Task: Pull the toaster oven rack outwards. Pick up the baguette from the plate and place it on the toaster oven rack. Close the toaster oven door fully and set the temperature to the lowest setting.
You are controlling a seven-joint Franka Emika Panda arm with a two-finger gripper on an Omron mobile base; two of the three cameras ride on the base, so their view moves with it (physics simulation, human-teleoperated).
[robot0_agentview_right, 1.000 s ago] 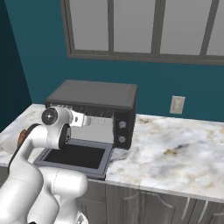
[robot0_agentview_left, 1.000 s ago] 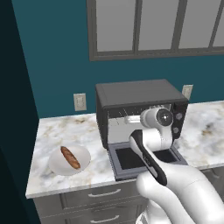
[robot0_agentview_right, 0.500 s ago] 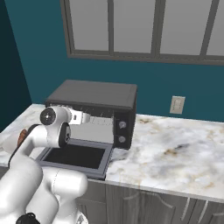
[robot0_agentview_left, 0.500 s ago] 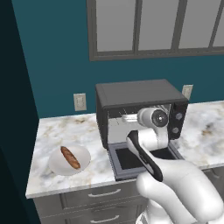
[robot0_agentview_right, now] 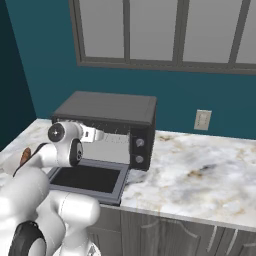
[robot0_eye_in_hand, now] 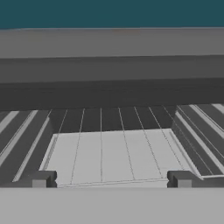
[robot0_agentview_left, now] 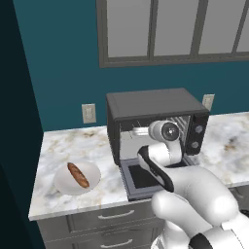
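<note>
- Jaws stand spread as wide as they go, holding nothing; your gripper point(robot0_eye_in_hand: 111, 179) is at the mouth of the toaster oven point(robot0_agentview_left: 155, 104), looking straight into its cavity.
- Toaster oven rack point(robot0_eye_in_hand: 116, 157) lies flat inside the toaster oven, just beyond the fingertips point(robot0_eye_in_hand: 37, 178); its front edge sits between them and I judge it not yet gripped.
- Toaster oven door point(robot0_agentview_right: 87, 180) hangs fully dropped in front of the toaster oven, flat and level with the counter point(robot0_agentview_right: 200, 170) edge, with the arm reaching over it.
- Baguette point(robot0_agentview_left: 78, 175) rests on the plate point(robot0_agentview_left: 63, 182), well to the left of the toaster oven, untouched.
- Knobs point(robot0_agentview_right: 139, 151) sit on the right-hand panel of the toaster oven, untouched.
- Stage, as I judge it: rack pull not begun; everything else outstanding.
- Risk one: closing at this height may miss the thin front wire of the rack, so the fingers would shut on air and the pull would bring nothing out.
- Risk two: dipping the wrist to reach the rack could press the hand onto the dropped door.
- Risk three: a pull that is not straight out of the toaster oven could jam the rack against the side ribs.
- Recommend you confirm contact on the rack edge before drawing back.
</note>
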